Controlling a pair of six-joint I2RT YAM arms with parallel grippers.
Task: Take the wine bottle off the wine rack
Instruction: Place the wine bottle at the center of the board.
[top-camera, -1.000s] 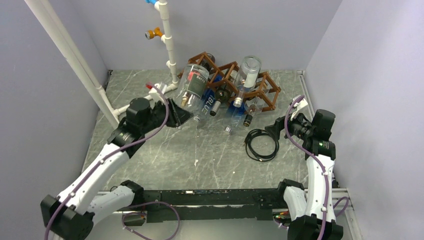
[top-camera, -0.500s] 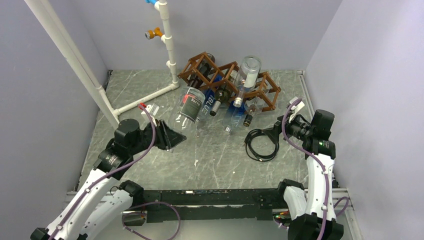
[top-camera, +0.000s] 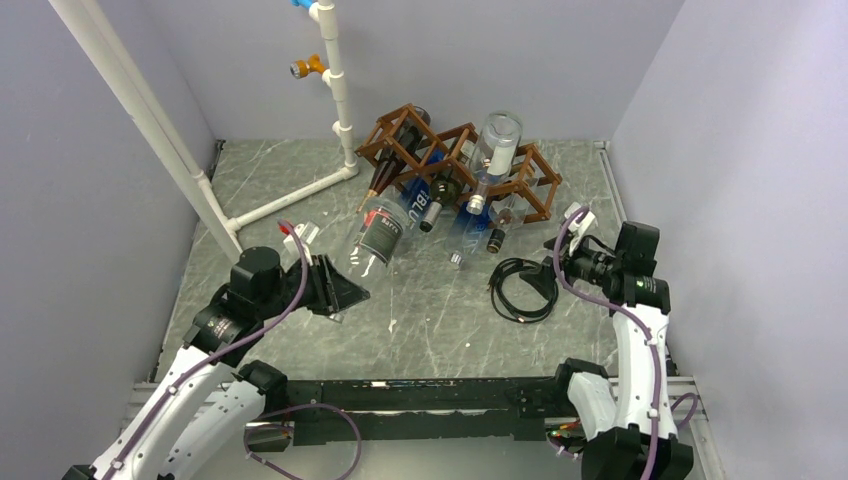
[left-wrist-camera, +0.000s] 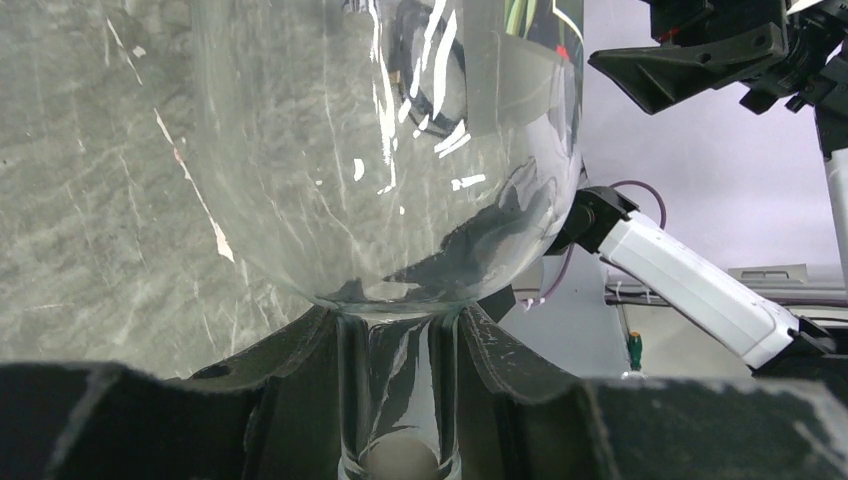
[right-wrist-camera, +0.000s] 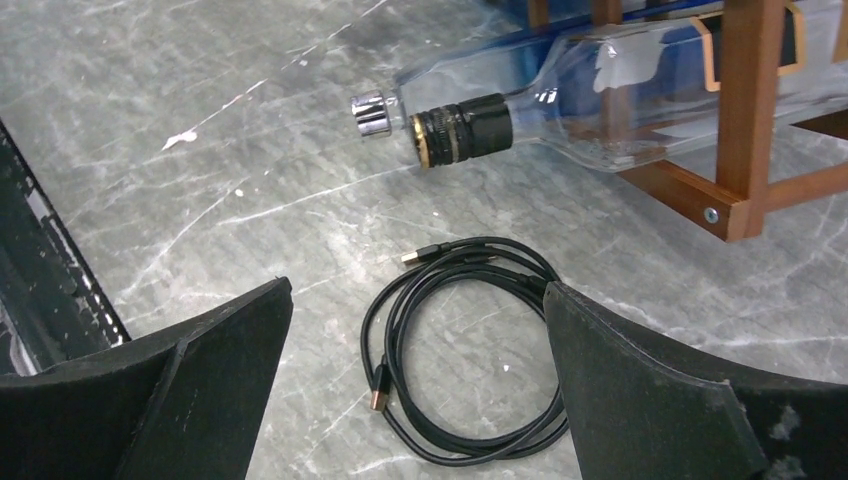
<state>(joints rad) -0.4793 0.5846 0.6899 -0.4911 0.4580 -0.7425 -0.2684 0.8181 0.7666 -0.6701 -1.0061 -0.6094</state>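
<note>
The wine bottle (top-camera: 378, 235) is clear glass with a dark label. It lies tilted just in front of the brown wooden wine rack (top-camera: 455, 150), outside its cells. My left gripper (top-camera: 338, 290) is shut on the bottle's neck. In the left wrist view the round glass body (left-wrist-camera: 380, 150) fills the upper frame, and the neck (left-wrist-camera: 398, 380) sits pinched between the dark fingers (left-wrist-camera: 520, 370). My right gripper (top-camera: 543, 280) stands open to the right of the rack, above a cable, with nothing between its fingers (right-wrist-camera: 200, 370).
Several other bottles remain in the rack, among them a blue one (top-camera: 420, 205) and a clear one with a black-gold neck (right-wrist-camera: 460, 130). A coiled black cable (right-wrist-camera: 378, 392) lies on the table. A white pipe frame (top-camera: 335, 90) stands at the back left.
My left arm has drawn back toward the near left, pulling the clear bottle out of the rack and lower over the table. The right gripper has shifted slightly.
</note>
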